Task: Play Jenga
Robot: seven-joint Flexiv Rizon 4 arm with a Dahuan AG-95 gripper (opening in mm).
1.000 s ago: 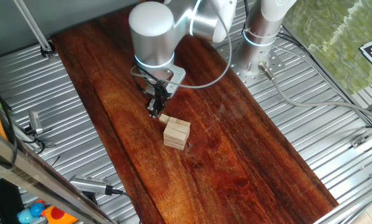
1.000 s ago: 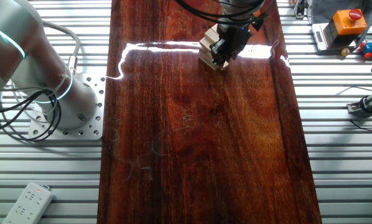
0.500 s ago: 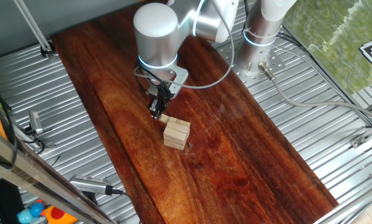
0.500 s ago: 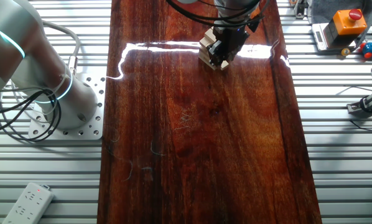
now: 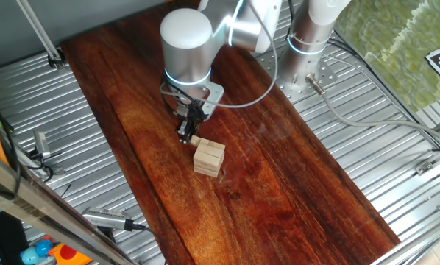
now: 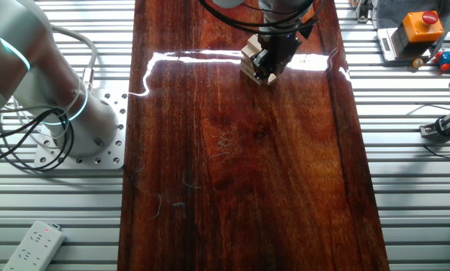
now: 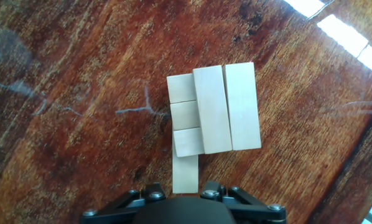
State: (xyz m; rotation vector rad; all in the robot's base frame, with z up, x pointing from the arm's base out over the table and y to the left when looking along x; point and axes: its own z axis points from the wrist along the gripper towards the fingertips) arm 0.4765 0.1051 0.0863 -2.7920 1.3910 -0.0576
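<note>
The Jenga stack [image 7: 226, 107] is a few layers of pale wooden blocks on the dark wood tabletop [image 5: 279, 184]; it also shows as Jenga stack [image 5: 210, 159] and Jenga stack [image 6: 250, 57]. One block [image 7: 185, 173] sticks out of a low layer toward the hand, seen as block [image 5: 195, 140]. My gripper [image 7: 185, 190] straddles that block's outer end, with a dark finger [image 7: 150, 191] on each side and small gaps showing. The gripper [image 5: 186, 137] hangs low by the stack's upper-left side. In the other fixed view the gripper [image 6: 269, 65] covers part of the stack.
Ribbed metal surfaces [image 5: 367, 110] flank the wooden board. The arm's base [image 5: 308, 44] stands at the board's far edge. A second arm base [image 6: 67, 113], cables, a power strip [image 6: 33, 245] and an orange-topped box [image 6: 417, 26] lie off the board.
The gripper has edged a little toward the stack. The blocks have not visibly moved.
</note>
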